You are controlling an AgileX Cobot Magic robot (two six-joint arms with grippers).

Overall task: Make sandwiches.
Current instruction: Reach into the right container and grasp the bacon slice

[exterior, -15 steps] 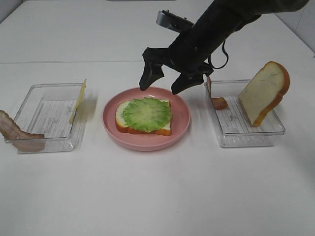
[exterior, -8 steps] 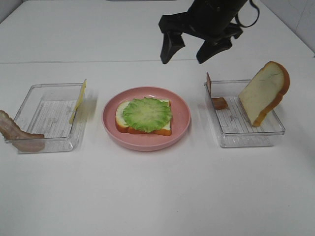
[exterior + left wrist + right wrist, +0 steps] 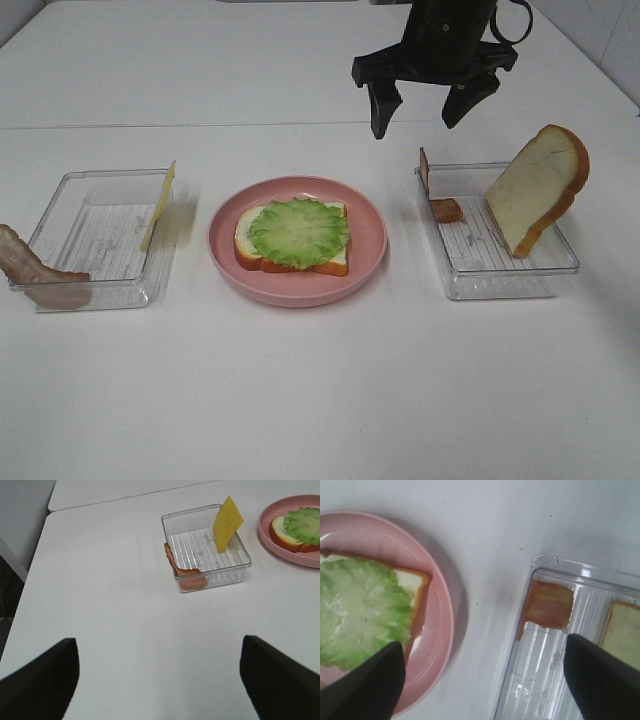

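The right pincer (image 3: 416,127) is hovering spread and empty between the pink plate (image 3: 375,240) and a clear tray (image 3: 505,285); the left pincer (image 3: 157,642) is gaping too, empty.

Bright, even light falls from above, and the white table (image 3: 320,400) looks a little washed out. Shadows are soft and pale, like the one beside the pink plate (image 3: 439,605). The clear tray (image 3: 580,640) shows small glints, and the dark fingertips (image 3: 40,680) near the wrist cameras are blurred.
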